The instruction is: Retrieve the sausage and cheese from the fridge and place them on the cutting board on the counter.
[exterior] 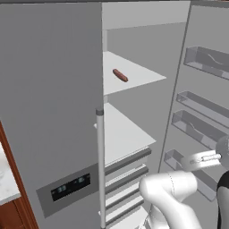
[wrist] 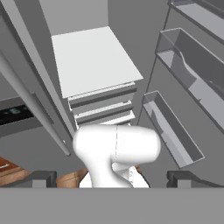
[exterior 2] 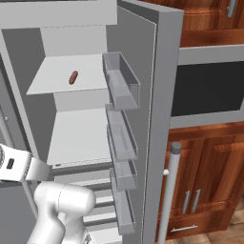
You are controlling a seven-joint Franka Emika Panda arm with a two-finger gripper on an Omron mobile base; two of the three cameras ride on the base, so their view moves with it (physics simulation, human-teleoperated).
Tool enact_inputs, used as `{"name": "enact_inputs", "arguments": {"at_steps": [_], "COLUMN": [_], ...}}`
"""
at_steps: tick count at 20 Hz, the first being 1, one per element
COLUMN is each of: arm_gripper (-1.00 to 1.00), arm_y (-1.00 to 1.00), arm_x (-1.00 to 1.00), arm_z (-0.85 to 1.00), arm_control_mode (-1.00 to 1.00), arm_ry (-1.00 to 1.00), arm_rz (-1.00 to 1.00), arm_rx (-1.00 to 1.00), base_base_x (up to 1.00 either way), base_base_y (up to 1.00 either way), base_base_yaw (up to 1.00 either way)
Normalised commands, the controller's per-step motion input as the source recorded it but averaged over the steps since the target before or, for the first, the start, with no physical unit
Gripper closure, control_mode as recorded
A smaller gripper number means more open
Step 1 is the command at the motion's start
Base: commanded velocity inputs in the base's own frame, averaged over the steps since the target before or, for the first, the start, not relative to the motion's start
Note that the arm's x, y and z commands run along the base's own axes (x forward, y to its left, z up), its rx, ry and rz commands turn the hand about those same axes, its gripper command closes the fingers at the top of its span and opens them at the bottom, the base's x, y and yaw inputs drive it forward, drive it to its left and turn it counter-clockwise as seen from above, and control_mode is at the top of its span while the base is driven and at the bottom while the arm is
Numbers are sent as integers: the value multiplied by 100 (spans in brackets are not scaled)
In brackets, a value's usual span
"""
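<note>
The fridge [exterior: 49, 112] stands with its right door [exterior 2: 164, 119] swung open and its left door shut. The sausage [exterior: 120, 75], a small reddish-brown link, lies on the upper white shelf [exterior 2: 66, 71]; from the right base it shows as the sausage [exterior 2: 73, 77] near the shelf's middle. My gripper [wrist: 111, 178] is open and holds nothing, its fingertips [wrist: 43, 177] set wide apart. It hangs low in front of the fridge opening, well below the sausage, facing the middle shelf [wrist: 94, 59] and the drawers. The cheese and the cutting board are out of view.
Clear door bins [exterior 2: 121, 83] line the inside of the open door, close on my right. The shut door's long bar handle [exterior: 100, 165] runs down on the left. A corner of the counter [exterior: 5, 179] shows at the far left. Wooden cabinets [exterior 2: 209, 186] stand behind the open door.
</note>
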Motion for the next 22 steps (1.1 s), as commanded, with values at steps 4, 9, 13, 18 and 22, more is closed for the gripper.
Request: {"name": "enact_inputs", "arguments": {"at_steps": [4, 9, 13, 18, 22], "arm_gripper": [-100, -100, -100, -100, -100], "arm_y": [0, 0, 0, 6, 12], "arm_x": [0, 0, 0, -1, 2], "arm_z": [0, 0, 0, 20, 55], "arm_control_mode": [100, 100, 100, -100, -100], "arm_ry": [0, 0, 0, -2, -2], "arm_rz": [0, 0, 0, 4, 0], "arm_rx": [0, 0, 0, -8, -16], "base_base_x": [50, 86, 18, 0, 0], "base_base_y": [22, 0, 2, 0, 0], "base_base_yaw": [0, 0, 0, 0, 0]}}
